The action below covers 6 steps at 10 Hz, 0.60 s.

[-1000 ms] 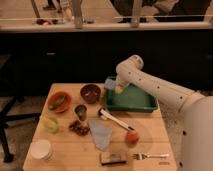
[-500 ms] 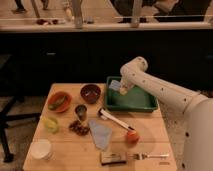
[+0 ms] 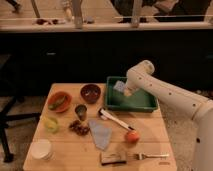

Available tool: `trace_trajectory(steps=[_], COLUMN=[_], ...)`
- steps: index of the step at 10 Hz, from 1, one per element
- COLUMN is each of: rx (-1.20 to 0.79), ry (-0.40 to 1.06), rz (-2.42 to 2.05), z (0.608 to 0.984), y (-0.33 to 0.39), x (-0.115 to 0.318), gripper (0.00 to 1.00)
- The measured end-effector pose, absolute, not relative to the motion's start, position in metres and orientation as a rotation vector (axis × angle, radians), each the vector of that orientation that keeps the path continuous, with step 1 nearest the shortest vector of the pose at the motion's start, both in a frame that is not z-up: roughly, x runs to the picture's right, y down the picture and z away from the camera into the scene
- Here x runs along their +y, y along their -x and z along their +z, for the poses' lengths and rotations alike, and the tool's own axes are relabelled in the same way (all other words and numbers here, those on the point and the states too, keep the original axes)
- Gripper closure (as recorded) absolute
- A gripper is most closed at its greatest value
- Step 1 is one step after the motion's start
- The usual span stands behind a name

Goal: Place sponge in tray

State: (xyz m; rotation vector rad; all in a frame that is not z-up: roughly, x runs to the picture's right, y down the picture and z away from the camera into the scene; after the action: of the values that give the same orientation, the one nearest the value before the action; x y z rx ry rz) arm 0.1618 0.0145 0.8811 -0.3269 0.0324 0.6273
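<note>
Wooden table (image 3: 60, 160) stood before a dark counter, and the green tray (image 3: 131, 103) was set at its far right corner. Above the tray's inside, the gripper (image 3: 123, 91) was held with its fingers closed on the sponge (image 3: 119, 86). The tray floor lay directly beneath the sponge, so a release alone was judged sufficient.

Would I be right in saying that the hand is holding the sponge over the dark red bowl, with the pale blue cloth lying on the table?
Not quite: the camera view shows the hand shut on the sponge over the green tray, not the dark red bowl. The pale blue cloth does lie on the table.
</note>
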Motion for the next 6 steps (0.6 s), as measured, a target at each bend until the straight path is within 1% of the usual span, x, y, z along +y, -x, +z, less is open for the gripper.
trace_trajectory(steps=[5, 6], rx=[-0.013, -0.014], ry=[0.324, 0.325], rz=[0.671, 0.67], z=[0.8813, 0.8815], y=[-0.1649, -0.1638], x=[0.0209, 0.0207], gripper=[1.0, 0.96])
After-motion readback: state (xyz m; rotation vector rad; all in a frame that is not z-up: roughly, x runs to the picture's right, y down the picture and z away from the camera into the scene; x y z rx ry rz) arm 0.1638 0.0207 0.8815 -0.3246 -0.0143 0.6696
